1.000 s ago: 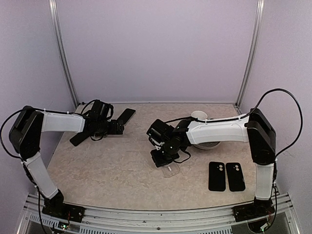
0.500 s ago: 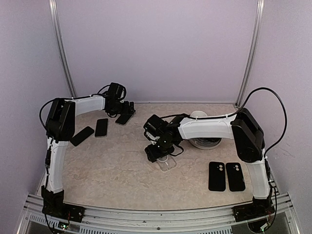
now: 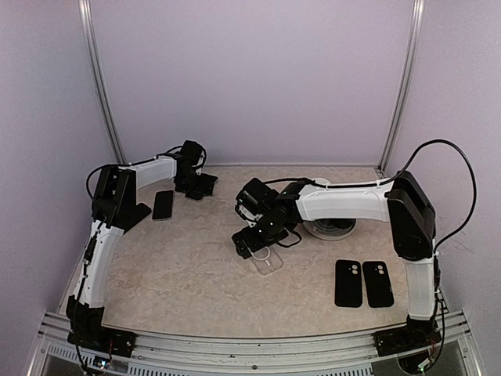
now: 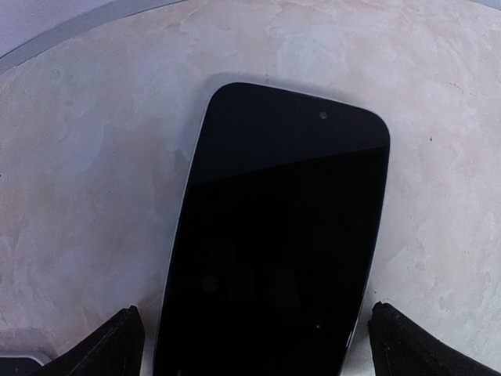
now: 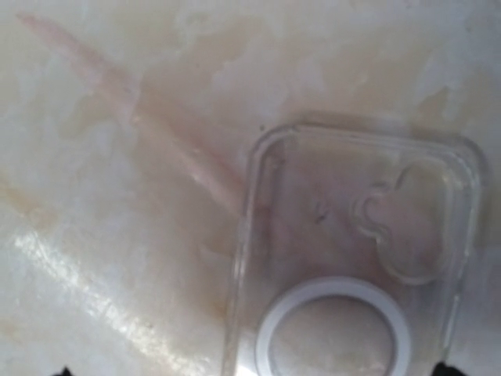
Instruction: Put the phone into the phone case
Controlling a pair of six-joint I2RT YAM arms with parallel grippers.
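Swung back since a second ago, the left gripper (image 3: pixel 197 186) hangs wide open over a black phone (image 4: pixel 274 235) on the table (image 3: pixel 188 274), far left. Its fingertips (image 4: pixel 109 348) straddle the phone's near end. The phone lies screen up, its long axis running away from the wrist, camera dot farthest. The right gripper (image 3: pixel 249 244), jaws spread since then, hovers above the clear phone case (image 5: pixel 352 258), which holds only its white ring (image 5: pixel 333 329).

No lettering, brand, number or sign is legible anywhere. The phone (image 4: pixel 274 235) shows a plain dark screen, and the clear phone case (image 5: pixel 313 204) shows no readable marking.
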